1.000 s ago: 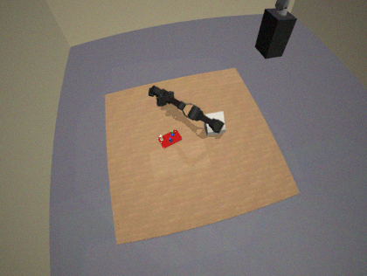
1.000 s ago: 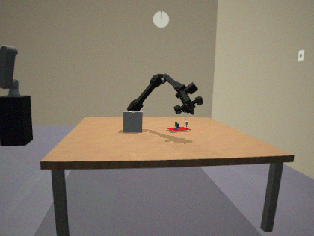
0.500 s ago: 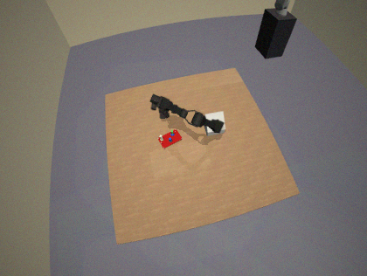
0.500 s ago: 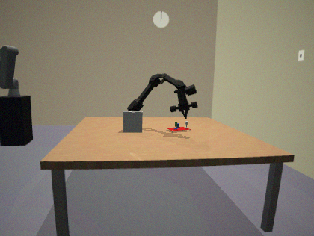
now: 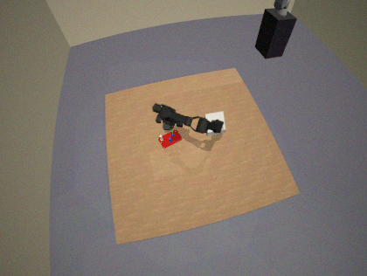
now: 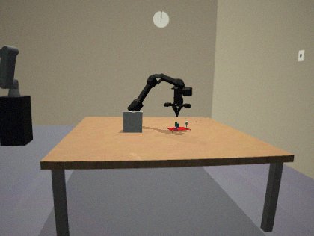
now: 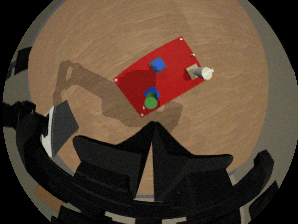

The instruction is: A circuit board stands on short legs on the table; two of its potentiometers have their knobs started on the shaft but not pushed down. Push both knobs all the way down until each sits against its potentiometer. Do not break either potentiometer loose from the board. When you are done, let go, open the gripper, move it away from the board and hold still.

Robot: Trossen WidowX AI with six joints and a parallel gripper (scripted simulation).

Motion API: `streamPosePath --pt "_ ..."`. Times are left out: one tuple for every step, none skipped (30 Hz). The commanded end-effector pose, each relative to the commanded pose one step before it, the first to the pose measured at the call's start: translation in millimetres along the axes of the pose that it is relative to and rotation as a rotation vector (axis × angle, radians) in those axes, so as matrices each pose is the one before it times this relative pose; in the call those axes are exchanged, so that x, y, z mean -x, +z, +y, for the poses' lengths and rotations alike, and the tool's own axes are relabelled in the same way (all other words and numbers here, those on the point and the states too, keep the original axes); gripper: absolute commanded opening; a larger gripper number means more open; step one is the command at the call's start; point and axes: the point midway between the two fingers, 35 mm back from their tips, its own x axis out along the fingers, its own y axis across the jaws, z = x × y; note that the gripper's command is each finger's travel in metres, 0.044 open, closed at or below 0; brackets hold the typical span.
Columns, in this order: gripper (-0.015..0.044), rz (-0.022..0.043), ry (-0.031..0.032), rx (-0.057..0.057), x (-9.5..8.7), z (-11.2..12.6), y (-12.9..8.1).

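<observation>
Jaws were pressed fully together, with nothing between them. My gripper [image 6: 177,113] pointed straight down and hung above the board [image 6: 178,129], not touching it. In the exterior view the closed tip came to a point over the left part of the board, at the centre of the frame.

In the wrist view the board [image 7: 160,75] lay in the middle of the frame, a red rectangle turned at an angle on the wooden table [image 7: 120,23]. My two fingers filled the lower part of that frame, dark and meeting in a point just below the board's lower edge. A green knob [image 7: 152,103] sat near this lower edge, touching a blue part behind it. A second blue part [image 7: 158,64] stood near the upper edge. A pale knob [image 7: 206,74] was at the right end of the board, on a grey body. I could not tell from the pictures how far down either knob sat.

In the top view the board [image 5: 169,140] lay left of centre, just below my arm [image 5: 181,118]. The grey base block [image 6: 132,121] stood well apart from the board, to its left in the exterior view.
</observation>
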Motion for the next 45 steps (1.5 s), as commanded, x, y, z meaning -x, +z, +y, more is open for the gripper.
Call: streamPosePath --pt "0.0 -0.02376 0.01019 -0.0192 2.95 5.89 7.44" --pt "0.0 -0.00002 0.00002 -0.0001 -2.52 -0.06 0.01" --pt "0.0 -0.00016 0.00011 -0.0003 -7.53 -0.05 0.04" --pt "0.0 -0.0005 -0.00001 0.0005 -7.49 0.1 0.09" --pt "0.0 -0.00023 -0.00001 0.0003 -2.49 0.07 0.04" --pt "0.0 0.0 0.0 0.0 0.0 0.0 0.0" --pt "0.0 0.0 0.0 0.0 0.0 0.0 0.0" --pt "0.0 0.0 0.0 0.0 0.0 0.0 0.0" --pt "0.0 -0.00001 0.0 0.0 -0.27 -0.01 0.0" --pt "0.0 -0.00001 -0.00001 0.0 -0.5 -0.02 0.0" --pt "0.0 -0.00002 -0.00001 0.0 -0.73 -0.02 0.01" --pt "0.0 -0.00003 -0.00001 0.0 -0.99 -0.03 0.01" --pt "0.0 -0.00004 -0.00001 0.0 -1.25 -0.03 0.01" --pt "0.0 -0.00005 -0.00001 0.0 -1.51 -0.03 0.01" --pt "0.0 -0.00006 0.0 0.0 -1.65 -0.02 0.01" --pt "0.0 -0.00007 0.0 0.0 -1.67 -0.01 0.01" --pt "0.0 -0.00007 0.00001 0.0 -1.67 0.0 0.02" --pt "0.0 -0.00008 0.00002 0.0 -1.67 0.01 0.02" --pt "0.0 -0.00009 0.00002 0.0 -1.67 0.02 0.02" --pt "0.0 -0.0001 0.00003 0.0 -1.67 0.03 0.02" --pt "0.0 -0.0001 0.00003 0.0 -1.67 0.04 0.02" --pt "0.0 -0.00011 0.00004 0.0 -1.66 0.05 0.02" --pt "0.0 -0.00009 0.00004 0.0 -1.37 0.05 0.01" --pt "0.0 -0.00006 0.00002 0.0 -0.83 0.03 0.01" --pt "0.0 -0.00002 0.00001 0.0 -0.28 0.01 0.0" --pt "0.0 0.0 0.0 0.0 0.0 0.0 0.0" --pt "0.0 0.00001 0.0 0.0 0.27 0.0 0.0" --pt "0.0 0.00002 0.0 0.0 0.36 0.0 0.0" --pt "0.0 0.00002 0.0 0.0 0.42 0.0 0.0" --pt "0.0 0.00001 0.0 0.0 0.24 0.0 0.0" --pt "0.0 0.0 0.0 0.0 -0.09 0.0 0.0" --pt "0.0 -0.00001 0.0 0.0 -0.21 0.0 0.0" --pt "0.0 -0.00001 0.0 0.0 -0.27 0.0 0.0" --pt "0.0 -0.00001 0.0 0.0 -0.27 0.0 0.0" --pt "0.0 -0.00001 0.0 0.0 -0.27 0.0 0.0" --pt "0.0 -0.00001 0.0 0.0 -0.27 0.0 0.0" --pt "0.0 -0.00001 0.0 0.0 -0.27 0.0 0.0" --pt "0.0 -0.00001 0.0 0.0 -0.27 0.0 0.0" --pt "0.0 -0.00001 0.0 0.0 -0.27 0.0 0.0" --pt "0.0 -0.00001 0.0 0.0 -0.27 0.0 0.0" --pt "0.0 -0.00001 0.0 0.0 -0.27 0.0 0.0" --pt "0.0 -0.00001 0.0 0.0 -0.27 0.0 0.0" --pt "0.0 -0.00001 0.0 0.0 -0.27 0.0 0.0" --pt "0.0 -0.00001 0.0 0.0 -0.27 0.0 0.0" --pt "0.0 -0.00001 0.0 0.0 -0.27 0.0 0.0"
